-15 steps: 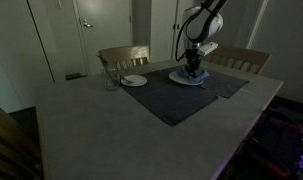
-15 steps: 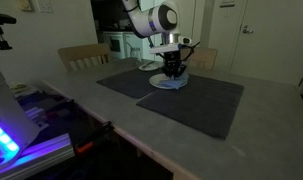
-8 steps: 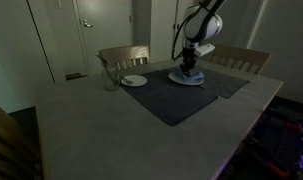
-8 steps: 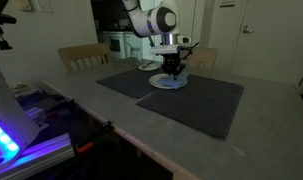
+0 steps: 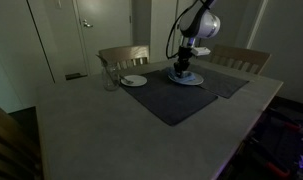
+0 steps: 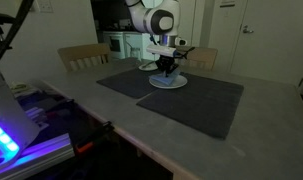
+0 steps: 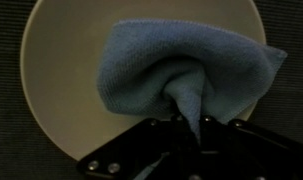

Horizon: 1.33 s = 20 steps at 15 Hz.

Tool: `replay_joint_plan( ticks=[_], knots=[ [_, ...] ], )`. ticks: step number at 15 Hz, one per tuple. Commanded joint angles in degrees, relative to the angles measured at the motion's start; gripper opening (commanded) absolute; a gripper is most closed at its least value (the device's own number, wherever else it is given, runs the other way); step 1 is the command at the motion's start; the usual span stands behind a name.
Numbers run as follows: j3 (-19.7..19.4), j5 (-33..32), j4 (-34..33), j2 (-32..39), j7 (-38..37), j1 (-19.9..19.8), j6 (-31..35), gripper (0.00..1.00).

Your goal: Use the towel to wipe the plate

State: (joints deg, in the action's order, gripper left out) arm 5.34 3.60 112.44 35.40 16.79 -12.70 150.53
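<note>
Scene: A robot arm bends low over a dim dining counter [image 5: 81,130], its claw [image 7: 196,122] poised directly above a round cream plate [image 7: 61,80].

Claw: Clamped on a gathered fold of a soft blue cloth towel [image 7: 181,65]. In the wrist view the pinched ridge of cloth rises between the two fingers.

Towel: It spreads out below and ahead of the claw and covers much of the plate's middle, with one corner reaching the rim. It appears to lie on the plate, but how firmly it is pressed cannot be told.

Plate: Right under the claw in both exterior views [image 5: 186,79] [image 6: 169,83], on a dark grey placemat [image 6: 191,100]. A broad crescent of bare cream shows to one side of the cloth.

Beyond the claw: A small white saucer [image 5: 134,80] and a clear drinking glass [image 5: 110,78] stand well apart from it. A wooden chair [image 5: 124,55] sits behind them.

Step in hand: By the look of it, the wiping itself, with the cloth gripped and on the dish.

Next move: This calls for sweeping the towel across the uncovered crescent. The claw should hold the pinch firm and press lightly enough that the plate does not slide on the placemat.
</note>
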Motion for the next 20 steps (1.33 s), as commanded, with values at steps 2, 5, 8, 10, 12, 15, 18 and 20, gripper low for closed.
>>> replay_joint_plan(
  ticks=[2, 5, 8, 10, 12, 15, 18, 20],
  knots=[
    [3.57, 3.57, -0.19, 1.71, 6.64, -2.65, -3.46, 0.02],
    [1.80, 1.89, -1.08, 1.64, 6.69, -1.48, -7.23, 0.02],
    [-0.41, 0.32, -2.24, 1.67, 4.87, 0.04, -12.45, 0.02],
    [-2.68, -1.42, -2.26, 1.72, 2.63, 1.86, -12.60, 0.02],
    [-4.93, -4.37, -2.36, 1.89, 0.33, 3.89, -12.22, 0.02],
    [-8.10, -9.87, -2.76, 2.23, -4.45, 7.32, -11.74, 0.02],
    [-9.66, -13.92, -2.28, 2.29, -7.70, 9.39, -8.16, 0.02],
    [-7.83, -11.92, -1.91, 2.12, -6.05, 7.77, -6.33, 0.02]
  ],
)
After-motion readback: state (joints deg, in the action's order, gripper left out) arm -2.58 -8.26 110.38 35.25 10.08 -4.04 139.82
